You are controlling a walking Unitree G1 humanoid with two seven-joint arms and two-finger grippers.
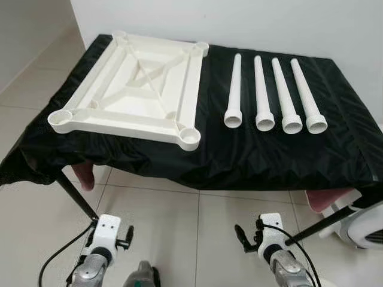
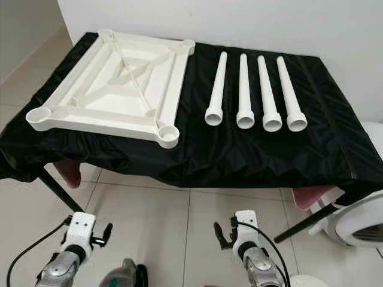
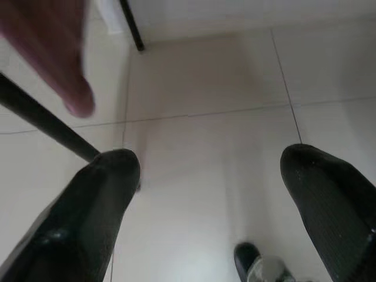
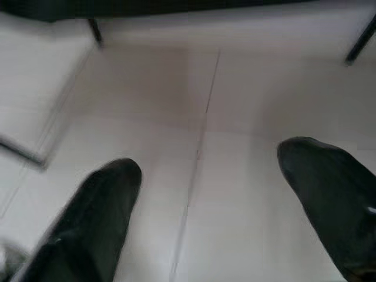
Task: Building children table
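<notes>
A white plastic tabletop lies upside down on the left half of a black-clothed table, its ribs and round corner sockets facing up. To its right, several white tube legs lie side by side, wide ends toward me. Both arms hang low in front of the table, above the floor tiles. My left gripper is open with nothing between its fingers, and the floor shows beyond. My right gripper is also open and empty over the tiles.
Slanted black support poles hold up the table at each front corner. Pink objects sit under the cloth at both sides. A white appliance stands on the floor at the right. A white wall backs the table.
</notes>
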